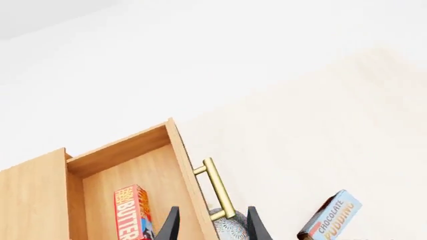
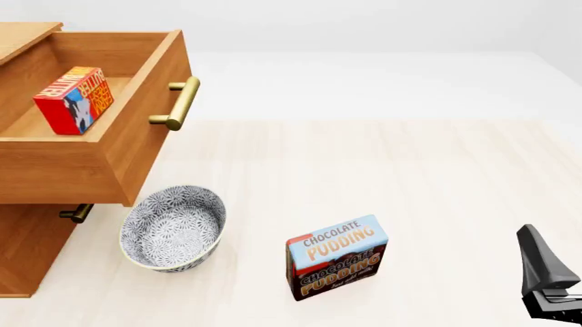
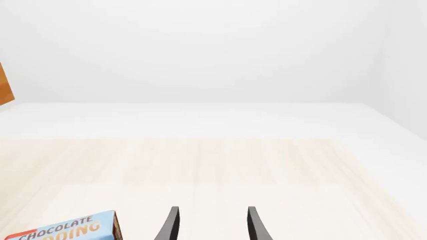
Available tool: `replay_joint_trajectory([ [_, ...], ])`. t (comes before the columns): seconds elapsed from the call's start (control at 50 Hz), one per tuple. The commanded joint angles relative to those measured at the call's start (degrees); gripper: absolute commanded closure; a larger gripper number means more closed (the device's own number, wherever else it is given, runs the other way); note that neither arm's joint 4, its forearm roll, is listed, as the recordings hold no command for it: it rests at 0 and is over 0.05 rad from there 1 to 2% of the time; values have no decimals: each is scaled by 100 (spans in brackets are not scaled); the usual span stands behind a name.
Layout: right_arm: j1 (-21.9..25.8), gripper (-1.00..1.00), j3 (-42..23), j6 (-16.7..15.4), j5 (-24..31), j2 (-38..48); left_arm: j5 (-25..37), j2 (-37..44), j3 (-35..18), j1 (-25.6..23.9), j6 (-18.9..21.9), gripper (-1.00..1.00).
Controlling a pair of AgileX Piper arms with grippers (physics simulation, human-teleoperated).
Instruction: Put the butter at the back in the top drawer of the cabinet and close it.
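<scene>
Butter point(image 1: 131, 212) is seen in the left wrist view lying inside the open top drawer point(image 1: 150, 170), the left gripper point(image 1: 212, 225) held open and empty well away from the brass handle point(image 1: 217, 192). From the front, the bowl point(image 2: 174, 228) stands at 6 o'clock of the drawer front; a careless push could be fouled by it. In the right wrist view the right gripper point(image 3: 212, 225) is parted over pale wooden table point(image 3: 267, 165), white walls at 12 o'clock.
</scene>
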Motion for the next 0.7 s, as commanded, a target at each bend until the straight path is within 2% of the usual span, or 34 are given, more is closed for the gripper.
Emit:
replay_joint_trajectory([
  [0.02, 0, -100, 0, 0, 0, 0, 0, 187, -281, -555, -133, -100],
  [0.34, 0, -100, 0, 0, 0, 0, -37, 826, -458, -1131, -258, -100],
  [0.42, 0, -100, 0, 0, 0, 0, -159, 898, -329, -1258, -303, -100],
  [0.48, 0, -100, 0, 0, 0, 0, -462, 831, 61, -1311, -200, -100],
  [0.7, 0, -100, 0, 0, 0, 0, -1029, 1154, 695, -1655, -501, -100],
])
